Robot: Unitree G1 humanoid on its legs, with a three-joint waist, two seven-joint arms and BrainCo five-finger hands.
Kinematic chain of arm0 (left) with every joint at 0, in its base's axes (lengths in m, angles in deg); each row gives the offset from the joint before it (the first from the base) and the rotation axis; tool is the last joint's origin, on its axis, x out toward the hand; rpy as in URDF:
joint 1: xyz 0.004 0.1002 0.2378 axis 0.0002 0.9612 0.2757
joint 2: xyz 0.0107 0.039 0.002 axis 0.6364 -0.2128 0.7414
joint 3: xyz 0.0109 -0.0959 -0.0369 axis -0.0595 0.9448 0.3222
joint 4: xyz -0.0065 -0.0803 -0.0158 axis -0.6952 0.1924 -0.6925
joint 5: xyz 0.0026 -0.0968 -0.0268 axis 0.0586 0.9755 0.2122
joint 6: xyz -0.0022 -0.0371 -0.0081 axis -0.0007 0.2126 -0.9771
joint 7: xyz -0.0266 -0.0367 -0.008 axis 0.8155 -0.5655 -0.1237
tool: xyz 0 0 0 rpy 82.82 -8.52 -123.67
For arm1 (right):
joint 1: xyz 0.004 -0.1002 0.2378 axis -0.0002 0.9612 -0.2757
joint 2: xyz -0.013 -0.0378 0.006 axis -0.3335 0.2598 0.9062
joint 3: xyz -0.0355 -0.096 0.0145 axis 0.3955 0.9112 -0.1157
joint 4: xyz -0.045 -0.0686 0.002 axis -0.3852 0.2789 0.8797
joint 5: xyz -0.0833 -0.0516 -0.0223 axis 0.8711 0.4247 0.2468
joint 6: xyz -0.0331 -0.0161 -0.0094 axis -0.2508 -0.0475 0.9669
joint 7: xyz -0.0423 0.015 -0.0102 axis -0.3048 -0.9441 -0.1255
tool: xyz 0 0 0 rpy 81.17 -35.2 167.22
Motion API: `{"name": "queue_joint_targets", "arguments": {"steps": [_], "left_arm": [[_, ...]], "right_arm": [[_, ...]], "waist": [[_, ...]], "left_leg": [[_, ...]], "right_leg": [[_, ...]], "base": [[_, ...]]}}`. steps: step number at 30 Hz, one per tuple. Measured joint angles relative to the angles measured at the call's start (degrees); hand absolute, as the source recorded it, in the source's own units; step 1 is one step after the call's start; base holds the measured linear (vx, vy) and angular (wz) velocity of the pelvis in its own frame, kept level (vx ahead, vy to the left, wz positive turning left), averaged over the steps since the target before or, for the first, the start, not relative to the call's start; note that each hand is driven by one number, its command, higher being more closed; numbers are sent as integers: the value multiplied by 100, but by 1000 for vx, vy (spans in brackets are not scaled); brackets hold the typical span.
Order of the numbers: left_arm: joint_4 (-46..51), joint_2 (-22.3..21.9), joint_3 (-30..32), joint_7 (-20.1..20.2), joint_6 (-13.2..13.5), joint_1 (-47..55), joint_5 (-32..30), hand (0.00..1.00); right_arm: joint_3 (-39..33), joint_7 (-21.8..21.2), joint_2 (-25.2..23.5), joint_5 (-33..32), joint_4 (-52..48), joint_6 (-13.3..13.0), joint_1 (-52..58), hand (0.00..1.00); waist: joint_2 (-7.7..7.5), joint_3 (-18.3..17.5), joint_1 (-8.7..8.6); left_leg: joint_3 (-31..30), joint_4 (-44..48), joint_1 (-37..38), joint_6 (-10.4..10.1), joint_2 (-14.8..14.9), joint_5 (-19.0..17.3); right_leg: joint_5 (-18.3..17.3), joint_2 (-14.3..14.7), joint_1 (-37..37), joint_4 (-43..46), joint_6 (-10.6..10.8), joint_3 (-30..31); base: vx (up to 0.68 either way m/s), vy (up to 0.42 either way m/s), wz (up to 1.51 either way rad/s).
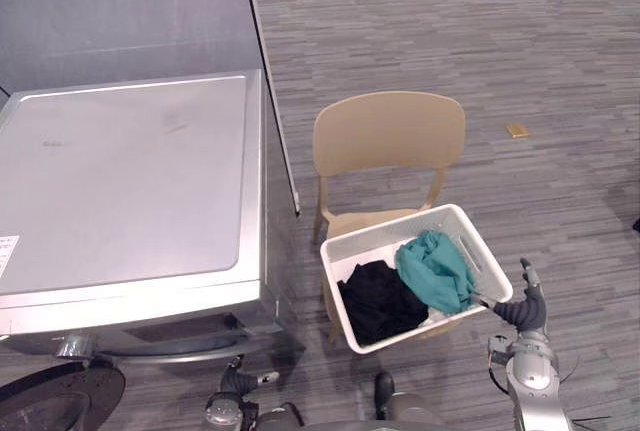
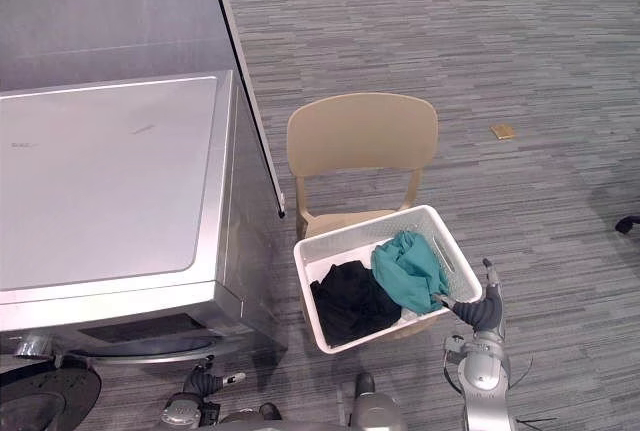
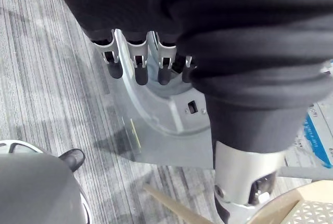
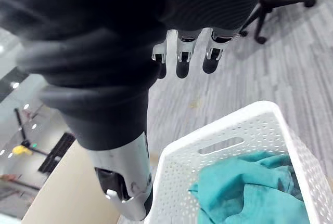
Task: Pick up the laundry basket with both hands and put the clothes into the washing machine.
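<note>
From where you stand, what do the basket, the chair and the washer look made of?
Basket: white plastic, probably; its walls are a moulded mesh of small holes. Chair: likely matt tan plastic, one smooth moulded back. Washer: silver-grey metal by its look, soft sheen on the flat top.

We log a white perforated plastic laundry basket (image 1: 372, 240) on a tan plastic chair (image 1: 390, 133), with a crumpled teal garment (image 1: 436, 269) beside a black garment (image 1: 380, 301) inside, a silver-grey washing machine (image 1: 130, 181) at left, and the right hand (image 1: 527, 307) just beside the basket's near right corner.
</note>
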Motion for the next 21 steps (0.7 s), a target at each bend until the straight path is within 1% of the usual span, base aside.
{"name": "queue_joint_targets", "arguments": {"steps": [2,3,5,6,8,10,11,14,15,16,18,21], "left_arm": [[-3,61,-9,32,21,8,0,0],[-4,85,-18,50,23,15,-1,0],[-36,222,-156,118,35,45,-80,0],[-47,245,-157,118,33,52,-123,0],[-69,306,-167,123,33,141,-209,0],[-99,330,-210,125,34,151,-212,0],[-105,330,-212,124,36,150,-212,0],[-103,327,-228,119,67,123,-210,0],[-97,329,-235,108,124,74,-205,0],[-97,336,-254,106,146,27,-206,0],[-63,354,-385,100,161,-198,-202,0],[5,333,-386,91,259,-271,-151,0]], "right_arm": [[319,-201,341,120,-21,-16,86,0],[419,-224,450,137,-21,-22,80,0],[800,-404,902,236,11,-78,-34,0],[895,-429,1011,268,56,-105,-101,0],[1328,-544,1348,365,481,-159,-488,0],[1572,-595,1473,368,768,-159,-713,0],[1779,-665,1537,411,1012,-165,-931,0],[2143,-676,1633,607,1372,-167,-1310,0],[2359,-674,1687,732,1599,-166,-1648,0],[2407,-671,1687,766,1688,-167,-1772,0],[2622,-663,1689,816,2102,-162,-2327,0],[2778,-653,1675,901,2515,-153,-2810,0]], "waist": [[-26,-8,20],[-33,-9,29],[-56,-29,45],[-60,-27,50],[-84,-32,67],[-78,-29,83],[-54,-9,158],[6,75,235],[59,205,287],[81,244,342],[186,490,378],[287,690,445]], "left_leg": [[-97,23,-69,29,-14,19],[-112,42,-88,29,-14,19],[-176,174,-251,69,-10,-7],[-191,222,-309,83,-7,-18],[-266,403,-533,147,2,-60],[-354,558,-694,195,11,-95],[-428,745,-871,232,29,-162],[-572,1068,-1174,286,62,-264],[-646,1298,-1387,300,109,-330],[-665,1374,-1480,303,123,-342],[-843,1625,-1845,306,127,-346],[-946,1754,-2107,308,132,-345]], "right_leg": [[-3,-44,-26,9,6,-52],[-3,-48,-34,15,6,-57],[-7,-59,-132,64,11,-99],[-7,-62,-169,78,12,-114],[3,-112,-301,134,23,-166],[17,-124,-350,151,40,-208],[19,-138,-440,216,43,-244],[35,-165,-537,258,64,-375],[35,-178,-660,360,65,-417],[35,-183,-730,400,65,-431],[35,-225,-941,543,64,-535],[35,-255,-1147,660,64,-625]], "base": [[-70,-9,15],[-66,-3,9],[-73,-19,10],[-52,-21,9],[-28,10,14],[-18,22,24],[-22,15,23],[-42,34,23],[-72,47,19],[-114,56,20],[-107,35,32],[-99,16,18]]}}
